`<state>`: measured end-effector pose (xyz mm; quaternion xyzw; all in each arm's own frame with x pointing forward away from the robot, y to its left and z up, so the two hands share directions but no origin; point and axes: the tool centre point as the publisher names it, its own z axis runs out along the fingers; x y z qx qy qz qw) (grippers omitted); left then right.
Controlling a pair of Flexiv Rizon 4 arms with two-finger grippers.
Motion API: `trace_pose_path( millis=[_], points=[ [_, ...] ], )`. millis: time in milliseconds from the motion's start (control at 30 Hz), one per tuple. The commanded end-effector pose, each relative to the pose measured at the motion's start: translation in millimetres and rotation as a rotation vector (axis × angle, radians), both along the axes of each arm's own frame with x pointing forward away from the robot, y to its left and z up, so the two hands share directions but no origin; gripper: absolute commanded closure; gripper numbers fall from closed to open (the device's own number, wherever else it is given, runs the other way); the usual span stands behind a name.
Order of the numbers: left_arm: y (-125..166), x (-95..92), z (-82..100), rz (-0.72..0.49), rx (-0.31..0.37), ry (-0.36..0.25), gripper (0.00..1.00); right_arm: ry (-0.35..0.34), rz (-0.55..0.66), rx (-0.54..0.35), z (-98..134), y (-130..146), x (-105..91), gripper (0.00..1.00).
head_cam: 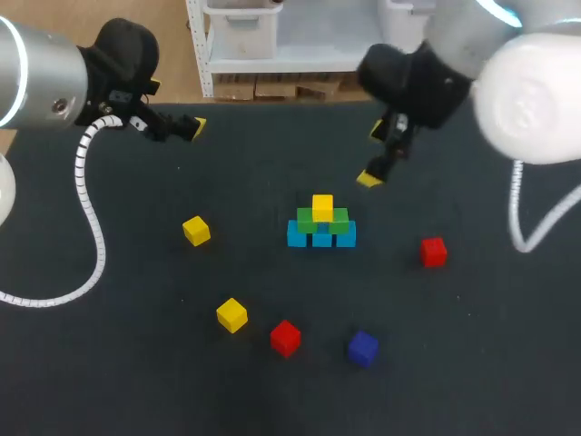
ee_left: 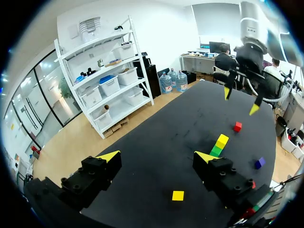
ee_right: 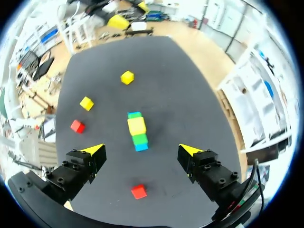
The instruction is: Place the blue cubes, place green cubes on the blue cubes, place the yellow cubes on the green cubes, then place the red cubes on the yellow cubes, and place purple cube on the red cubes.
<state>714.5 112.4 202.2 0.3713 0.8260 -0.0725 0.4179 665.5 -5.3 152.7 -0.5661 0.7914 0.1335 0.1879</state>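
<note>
Blue cubes (head_cam: 321,240) 3, green (head_cam: 306,221) 2, yellow (head_cam: 322,206) 3, red (head_cam: 433,252) 2, purple (head_cam: 363,348) 1; left gripper (head_cam: 176,107), right gripper (head_cam: 373,154) gaping.

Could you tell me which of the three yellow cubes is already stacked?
The yellow cube atop the green cubes; the other two lie loose on the black table.

The place was a robotics lab, set up as a test station. Two industrial machines, both arms in silver-grey with white joint covers, each with a black wrist, came in over a plain dark worktop (head_cam: 109,372). A coiled white cable (head_cam: 89,209) hung from the left arm. Small plain test blocks lay on the worktop: a stepped stack (head_cam: 321,227) at the middle, a yellow cube (head_cam: 196,231) to its left and a red cube (head_cam: 433,252) to its right.
</note>
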Motion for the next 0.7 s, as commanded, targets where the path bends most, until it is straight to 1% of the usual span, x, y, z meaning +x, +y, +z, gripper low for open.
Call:
trace_pose_path(
  millis=[33,300,533,700],
  points=[
    [1.2,0.5,-0.5,-0.005,-0.004,-0.001,0.00,-0.035,-0.049,0.159,2.4,-22.9,6.3,0.00],
    [1.2,0.5,-0.5,-0.005,-0.004,-0.001,0.00,-0.015,-0.177,0.278,6.8,-46.3,25.5,0.00],
    [1.2,0.5,-0.5,-0.005,-0.004,-0.001,0.00,-0.040,-0.285,0.380,16.1,-70.3,41.4,0.00],
    [1.2,0.5,-0.5,-0.005,-0.004,-0.001,0.00,-0.065,-0.323,0.387,19.2,-80.4,48.1,0.00]
  ],
)
